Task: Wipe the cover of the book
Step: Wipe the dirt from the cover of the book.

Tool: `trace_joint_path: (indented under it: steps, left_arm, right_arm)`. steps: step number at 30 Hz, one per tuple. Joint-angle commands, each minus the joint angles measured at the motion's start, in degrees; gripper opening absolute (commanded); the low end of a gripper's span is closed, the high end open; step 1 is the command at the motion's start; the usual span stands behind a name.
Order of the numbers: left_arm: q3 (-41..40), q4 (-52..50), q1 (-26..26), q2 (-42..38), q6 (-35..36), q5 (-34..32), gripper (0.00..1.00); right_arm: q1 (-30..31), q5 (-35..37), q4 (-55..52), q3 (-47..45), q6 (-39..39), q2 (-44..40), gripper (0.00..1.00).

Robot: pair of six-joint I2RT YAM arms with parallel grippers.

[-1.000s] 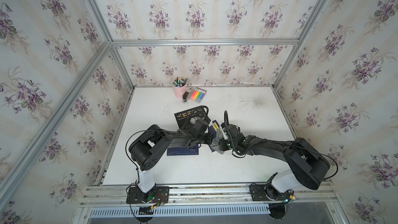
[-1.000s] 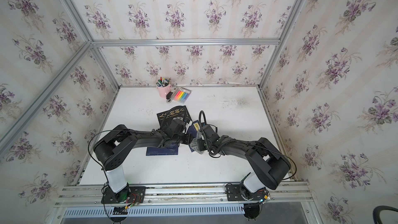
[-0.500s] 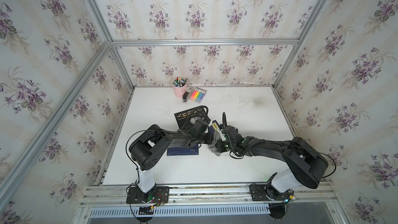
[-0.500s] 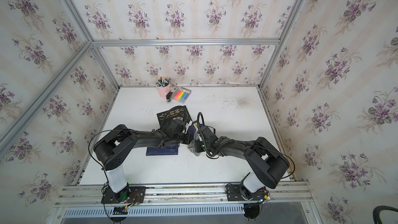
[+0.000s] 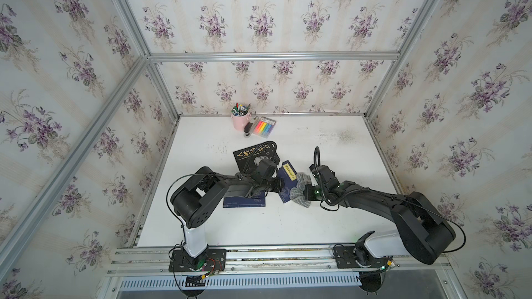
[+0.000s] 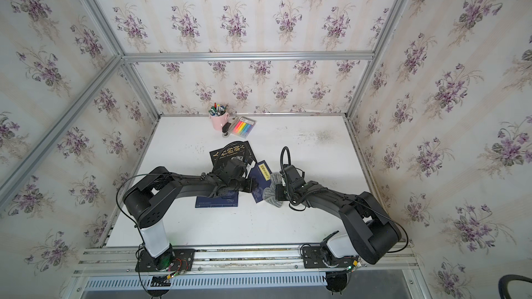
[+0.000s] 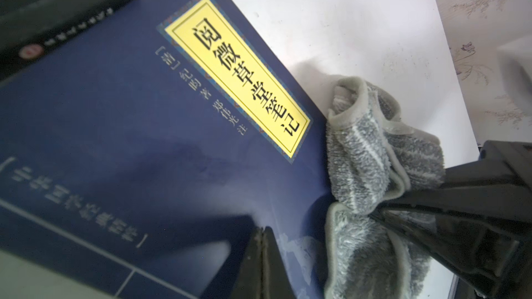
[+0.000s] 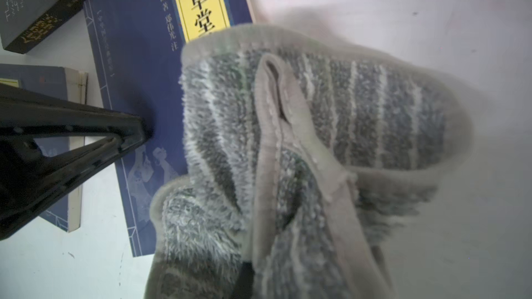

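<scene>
Right jaws clamped on grey cloth (image 5: pixel 300 190) at right edge of blue book (image 5: pixel 287 181), long axis near-to-far; left jaws closed empty, tips on it.

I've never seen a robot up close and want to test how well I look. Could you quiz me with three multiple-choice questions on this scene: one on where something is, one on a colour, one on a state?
1. Where does the cup stand?
A) at the table's back edge
B) by the front rail
C) mid-table

2. What colour is the label on the book by the cloth?
A) red
B) yellow
C) green

3. The right fingers are:
A) open and empty
B) shut on a pen
C) shut on the cloth

Answers:
1 A: both top views show the cup at the far edge.
2 B: the left wrist view shows a yellow strip on the blue cover.
3 C: the left wrist view shows the cloth pinched between them.
</scene>
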Motion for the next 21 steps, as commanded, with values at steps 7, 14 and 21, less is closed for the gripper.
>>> trace_joint_path:
  steps: [7,14,21]
  left_arm:
    - [-0.3,-8.8,0.4,1.3,-0.4,-4.2,0.00]
    - [-0.4,-8.9,0.3,0.9,-0.4,-4.1,0.00]
    - [-0.5,-9.4,0.5,0.1,-0.1,-4.4,0.00]
  right_arm:
    - [5.6,-2.1,-2.9,2.0,1.4,2.3,0.00]
    - [10.2,-3.2,1.1,2.5,4.9,6.0,0.00]
    - [6.4,-0.7,-0.7,2.9,3.1,5.1,0.00]
